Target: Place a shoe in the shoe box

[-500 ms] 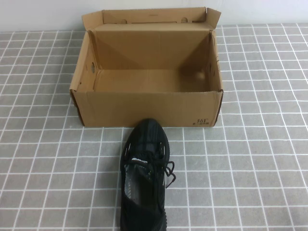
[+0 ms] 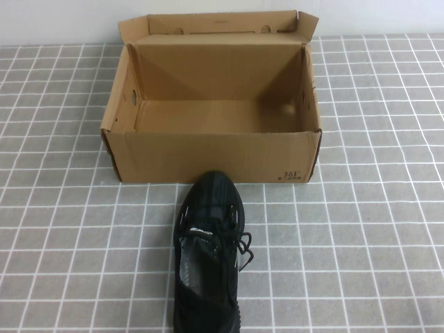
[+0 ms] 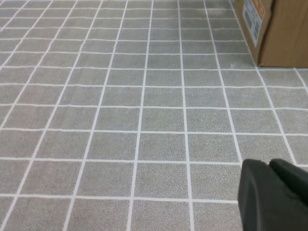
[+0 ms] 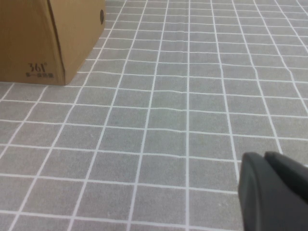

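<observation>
The shoe point(image 2: 208, 253) is seen lying on the tiled table point(image 2: 374, 229), directly in front of the shoe box point(image 2: 211, 156), its toe just beside the box's near wall and its long axis running from that wall back toward the robot. The box stands open and empty, its lid folded back. Neither arm appears in the high view. The left gripper point(image 3: 274, 195) and the right gripper point(image 4: 272, 190) are each shown over bare tiles, fingers pressed together, nothing held. The shoe lies between the 2 grippers; which arm is nearer cannot be judged.
</observation>
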Controlling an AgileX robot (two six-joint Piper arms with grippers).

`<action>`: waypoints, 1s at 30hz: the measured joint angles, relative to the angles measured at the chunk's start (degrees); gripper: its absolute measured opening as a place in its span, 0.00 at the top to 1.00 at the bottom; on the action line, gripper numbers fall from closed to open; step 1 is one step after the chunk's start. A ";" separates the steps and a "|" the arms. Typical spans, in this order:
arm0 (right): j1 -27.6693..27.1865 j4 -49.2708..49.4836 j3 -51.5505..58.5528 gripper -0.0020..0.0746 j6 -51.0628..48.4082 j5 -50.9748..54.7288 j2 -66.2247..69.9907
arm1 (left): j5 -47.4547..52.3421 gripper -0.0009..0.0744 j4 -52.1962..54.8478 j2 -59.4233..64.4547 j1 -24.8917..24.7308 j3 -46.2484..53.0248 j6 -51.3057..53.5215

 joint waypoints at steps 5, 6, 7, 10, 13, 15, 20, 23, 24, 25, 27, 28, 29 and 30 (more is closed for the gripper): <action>0.00 0.00 0.00 0.99 0.00 0.00 0.00 | 0.00 0.99 0.00 0.00 0.00 0.00 0.00; 0.00 0.00 0.00 0.99 0.00 0.00 0.00 | 0.00 0.99 0.00 0.00 0.00 0.00 0.00; 0.00 0.00 0.00 0.99 0.00 0.00 0.00 | 0.00 0.99 0.00 0.00 0.00 0.00 0.00; 0.00 0.00 0.00 0.99 0.00 0.00 0.00 | 0.00 0.99 0.00 0.00 0.00 0.00 0.00; 0.00 0.00 0.00 0.99 0.00 0.00 0.00 | 0.00 0.99 0.00 0.00 0.00 0.00 0.00; 0.00 0.00 0.00 0.99 0.00 0.00 0.00 | 0.00 0.99 0.00 0.00 0.00 0.00 0.00; 0.00 0.00 0.00 0.99 0.00 0.00 0.00 | 0.00 0.99 0.00 0.00 0.00 0.00 0.00; 0.00 0.00 0.00 1.00 0.00 0.00 0.00 | 0.00 0.99 0.00 0.00 0.00 0.00 0.00; 0.00 0.00 0.00 0.99 0.00 0.00 0.00 | 0.00 0.99 0.00 0.00 0.00 0.00 0.00; 0.00 0.00 0.00 0.99 0.00 0.00 0.00 | 0.00 0.99 0.00 0.00 0.00 0.00 0.00; 0.00 0.19 0.00 0.99 0.00 -0.10 0.00 | 0.00 0.99 0.00 0.00 0.00 0.00 0.00; 0.00 0.64 0.00 0.99 0.00 -0.23 0.00 | 0.00 0.99 0.00 0.00 0.00 0.00 0.00; 0.00 1.63 0.00 0.99 0.00 -0.34 0.00 | 0.00 0.99 0.00 0.00 0.00 0.00 0.00; 0.00 2.88 0.00 0.99 0.00 -0.51 0.00 | 0.00 0.99 0.00 0.00 0.00 0.00 0.00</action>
